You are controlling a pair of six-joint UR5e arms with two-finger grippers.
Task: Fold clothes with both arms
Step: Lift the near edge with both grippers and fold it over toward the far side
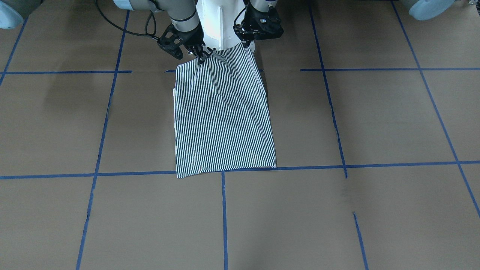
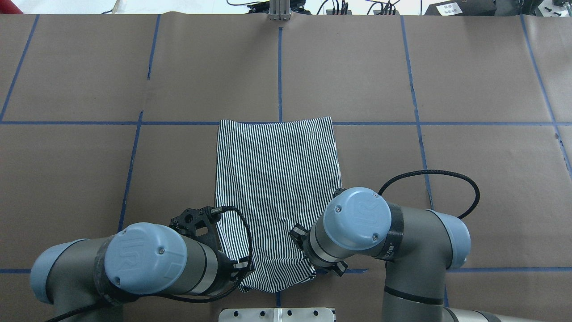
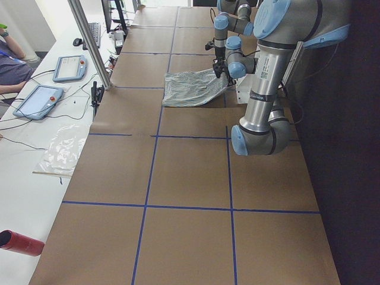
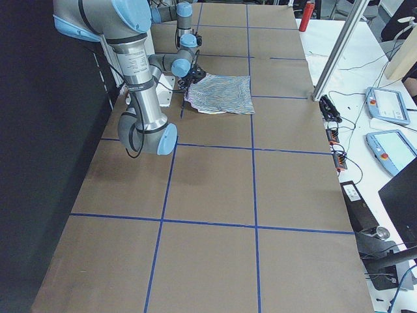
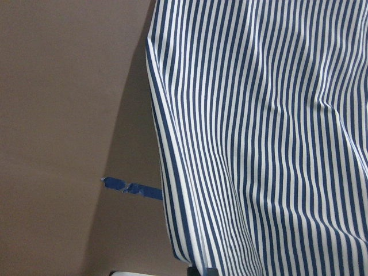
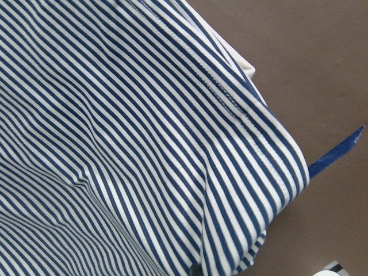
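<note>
At table point(image 1: 375, 120) edge nearest robot, left claw point(image 1: 247, 44) and right claw point(image 1: 202, 56) each clamp raised corner of striped polo shirt point(image 1: 223, 120); far hem lies flat

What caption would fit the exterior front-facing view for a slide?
The left gripper and right gripper hold the robot-side corners of the folded striped shirt on the brown table.

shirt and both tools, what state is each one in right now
striped shirt: folded into a narrow rectangle, sleeves and collar hidden; far end flat on the table, robot-side edge lifted
left tool: shut on one robot-side corner of the striped shirt
right tool: shut on the other robot-side corner
</note>
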